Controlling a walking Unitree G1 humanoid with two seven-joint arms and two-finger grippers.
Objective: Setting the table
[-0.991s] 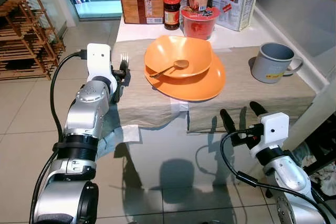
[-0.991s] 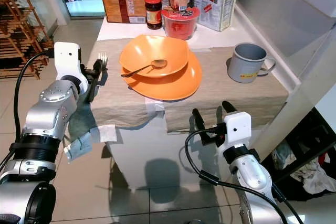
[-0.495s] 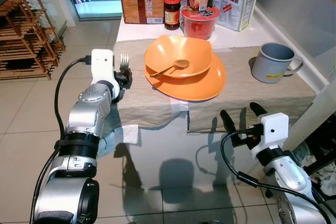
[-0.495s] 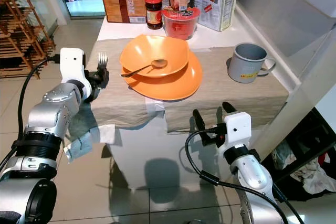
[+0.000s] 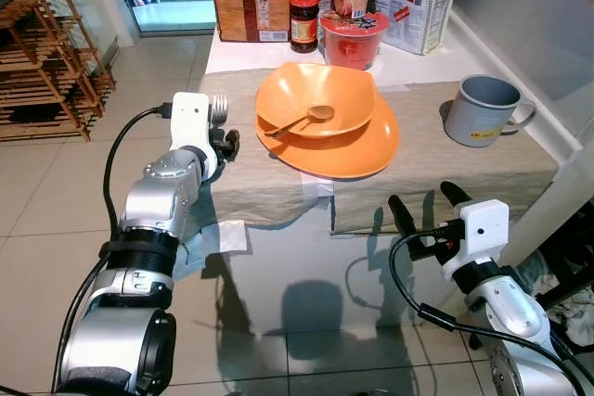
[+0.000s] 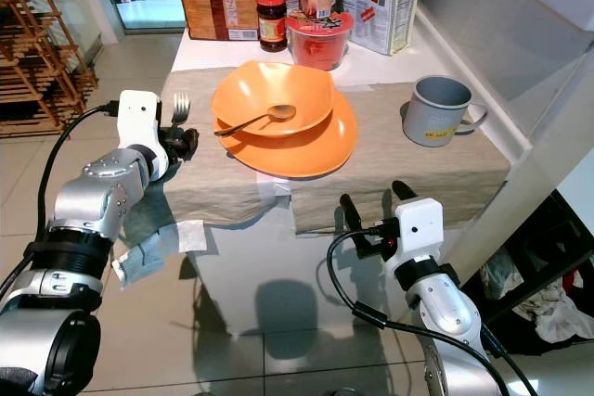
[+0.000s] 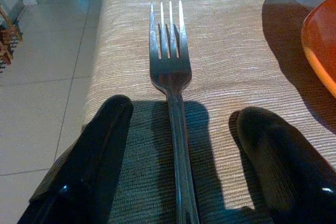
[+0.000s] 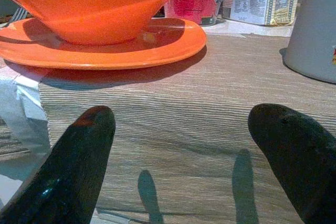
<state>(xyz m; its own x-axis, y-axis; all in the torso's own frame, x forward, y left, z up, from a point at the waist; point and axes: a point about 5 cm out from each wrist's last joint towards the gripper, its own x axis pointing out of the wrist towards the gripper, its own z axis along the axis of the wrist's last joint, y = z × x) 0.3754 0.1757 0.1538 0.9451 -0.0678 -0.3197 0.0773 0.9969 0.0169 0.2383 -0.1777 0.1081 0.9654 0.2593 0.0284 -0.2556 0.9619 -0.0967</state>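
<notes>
Your left tool (image 7: 181, 145) gapes wide astride the fork (image 7: 169, 61), fingers apart from it. At the orange plate's (image 5: 357, 147) five o'clock, your right tool (image 5: 423, 206) hangs wide just above the desk (image 5: 492, 169) edge.

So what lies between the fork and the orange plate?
Only beige placemat and, over it, the left gripper's right finger: the right eye view shows the fork left of the orange plate, the finger between.

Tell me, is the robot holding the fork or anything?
No. The left gripper is open around the fork lying on the cloth, fingers apart from it. The right gripper is open too.
</notes>
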